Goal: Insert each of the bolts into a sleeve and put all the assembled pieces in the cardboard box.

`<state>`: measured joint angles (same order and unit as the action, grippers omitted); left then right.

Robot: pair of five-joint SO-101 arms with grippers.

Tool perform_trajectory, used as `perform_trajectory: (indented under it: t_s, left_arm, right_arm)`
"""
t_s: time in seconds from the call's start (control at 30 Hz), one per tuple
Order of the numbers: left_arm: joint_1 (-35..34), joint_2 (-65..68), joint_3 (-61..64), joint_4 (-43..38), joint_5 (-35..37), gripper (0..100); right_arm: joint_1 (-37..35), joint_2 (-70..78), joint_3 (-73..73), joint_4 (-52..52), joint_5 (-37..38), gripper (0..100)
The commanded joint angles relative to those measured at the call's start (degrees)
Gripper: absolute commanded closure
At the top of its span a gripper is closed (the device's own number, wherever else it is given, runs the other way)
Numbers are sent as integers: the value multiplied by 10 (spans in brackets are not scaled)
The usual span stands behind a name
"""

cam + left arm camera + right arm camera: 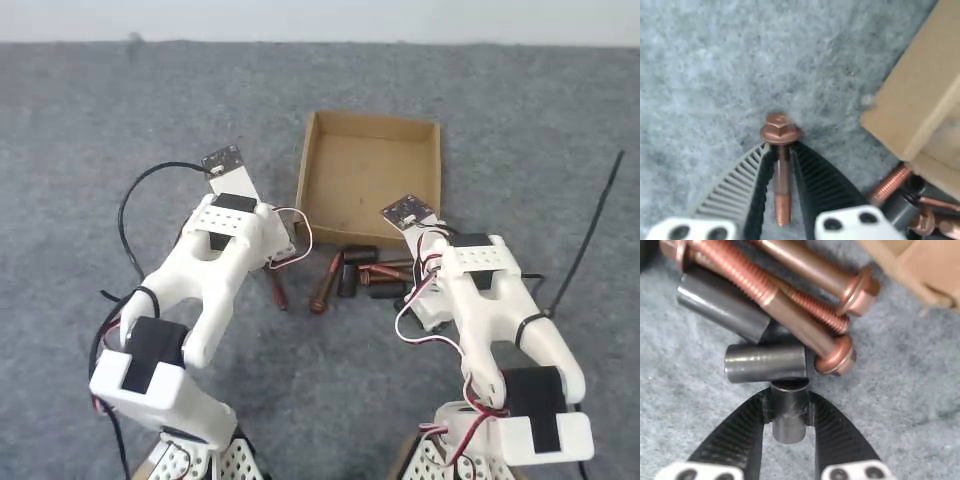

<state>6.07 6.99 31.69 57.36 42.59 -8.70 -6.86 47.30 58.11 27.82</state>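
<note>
My left gripper is shut on the shank of a copper bolt, whose hex head sticks out past the fingertips over the grey carpet. In the high view this bolt lies just left of the pile. My right gripper is shut on a dark steel sleeve at the near edge of the pile. Two more sleeves and copper bolts lie just beyond it. The cardboard box stands open behind the pile.
A corner of the box is close to my left gripper, with other bolts beside it. Grey carpet stretches left, right and in front of the pile. Cables hang off both arms.
</note>
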Motion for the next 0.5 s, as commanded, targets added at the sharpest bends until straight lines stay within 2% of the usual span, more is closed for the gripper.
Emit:
perform_trajectory:
  t_s: [0.0, 0.2, 0.3, 0.4, 0.47]
  left_arm:
    - [4, -12, -3, -5, -19, 989]
    - [-7, -12, -68, 71, -207, 989]
    - [-25, -12, -87, 83, -304, 989]
    - [-47, -6, -101, 74, -366, 988]
    - [-60, -6, -102, 55, -374, 988]
  right_arm:
    - [-6, 0, -25, 6, -1, 991]
    - [-6, 0, -25, 6, -1, 991]
    - [-6, 0, -25, 6, -1, 991]
    - [-6, 0, -25, 6, -1, 991]
    - [-6, 0, -25, 6, -1, 991]
